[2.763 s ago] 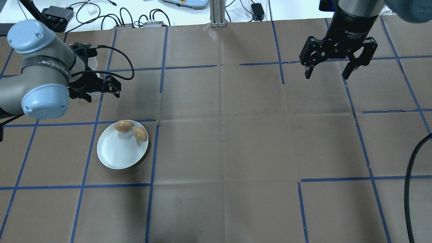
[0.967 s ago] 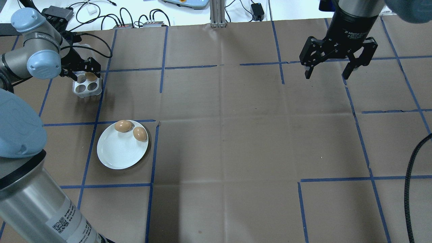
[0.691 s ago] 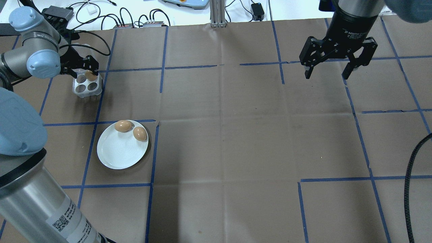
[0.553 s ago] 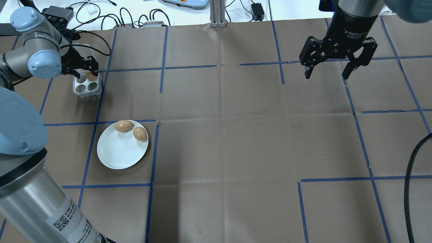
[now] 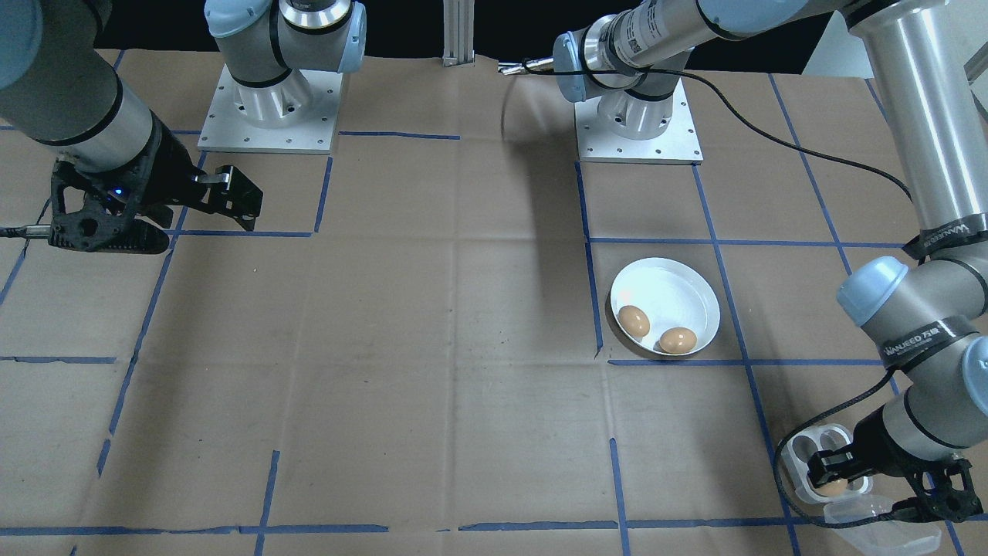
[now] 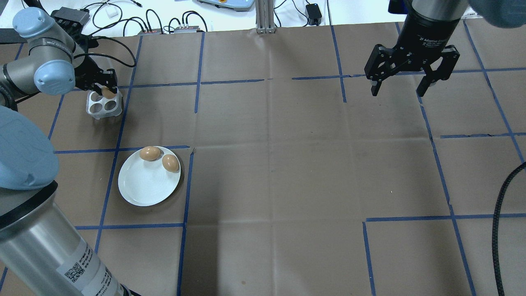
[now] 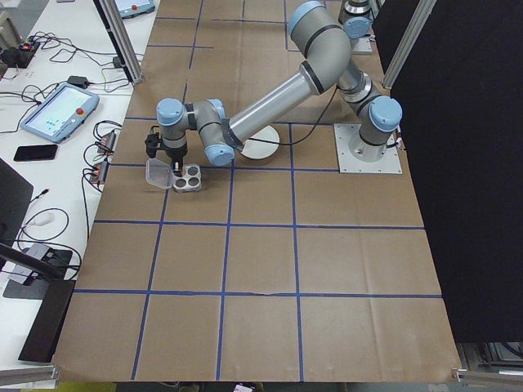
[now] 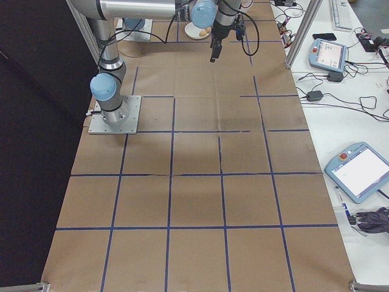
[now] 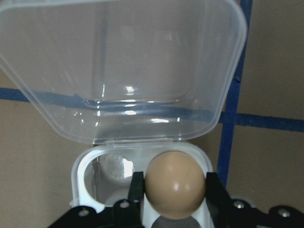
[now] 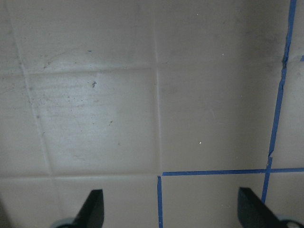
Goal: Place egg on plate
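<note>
My left pincer (image 9: 175,190) is clamped on one brown egg (image 9: 175,184), a black finger (image 9: 137,190) pressed to each side of it, right over the white four-cup egg tray (image 6: 104,104). The other three cups look empty from overhead, and the tray's hinged lid (image 9: 118,71) lies open just beyond my fingertips. The white plate (image 6: 144,185) sits near, back toward my base and apart from the tray, with two more brown eggs (image 6: 149,153) on its rim side nearest the tray, almost touching. That makes three eggs counted. My right pincer (image 6: 400,88) hangs with its fingers apart over bare brown paper, well away from all of it.
</note>
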Controlling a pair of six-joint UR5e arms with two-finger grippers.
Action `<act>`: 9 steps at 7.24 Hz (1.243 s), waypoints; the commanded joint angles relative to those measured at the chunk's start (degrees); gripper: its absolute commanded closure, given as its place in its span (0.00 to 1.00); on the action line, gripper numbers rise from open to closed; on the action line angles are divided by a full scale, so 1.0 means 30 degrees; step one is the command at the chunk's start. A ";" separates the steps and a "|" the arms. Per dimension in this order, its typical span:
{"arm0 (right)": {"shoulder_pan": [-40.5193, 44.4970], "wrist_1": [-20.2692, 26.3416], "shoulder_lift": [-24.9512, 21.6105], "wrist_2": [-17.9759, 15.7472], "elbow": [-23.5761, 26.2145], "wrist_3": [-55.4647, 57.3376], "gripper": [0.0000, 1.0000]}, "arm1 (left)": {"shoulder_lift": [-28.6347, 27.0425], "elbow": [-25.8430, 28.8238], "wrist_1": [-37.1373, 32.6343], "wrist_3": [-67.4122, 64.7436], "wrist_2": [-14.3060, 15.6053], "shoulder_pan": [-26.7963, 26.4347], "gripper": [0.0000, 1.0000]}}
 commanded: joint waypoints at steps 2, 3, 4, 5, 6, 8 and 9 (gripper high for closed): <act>0.0000 0.0000 -0.0018 0.0007 0.0000 0.0000 0.00 | 0.2839 -0.0454 -0.3232 0.0525 0.0191 -0.0031 0.90; 0.0000 0.0000 -0.0018 -0.0022 0.0000 0.0000 0.00 | 0.4188 -0.1299 -0.4353 0.0385 0.0220 -0.0089 0.90; 0.0000 0.0000 -0.0018 0.0007 0.0000 0.0000 0.00 | 0.5593 -0.3251 -0.4480 0.0267 0.0249 -0.0641 0.90; 0.0000 0.0000 0.0011 0.0007 0.0000 0.0000 0.00 | 0.7232 -0.5765 -0.4221 -0.0517 0.0192 -0.1459 0.90; 0.0000 0.0000 -0.0018 0.0007 0.0000 0.0000 0.00 | 0.8698 -0.7936 -0.4131 -0.1482 0.0162 -0.2163 0.90; 0.0000 0.0000 -0.0018 0.0007 0.0000 0.0000 0.00 | 1.0262 -1.1837 -0.3024 -0.1639 0.0162 -0.2580 0.90; 0.0000 0.0000 0.0011 -0.0022 0.0000 0.0000 0.00 | 0.9918 -1.3043 -0.1393 -0.1667 0.0162 -0.2551 0.90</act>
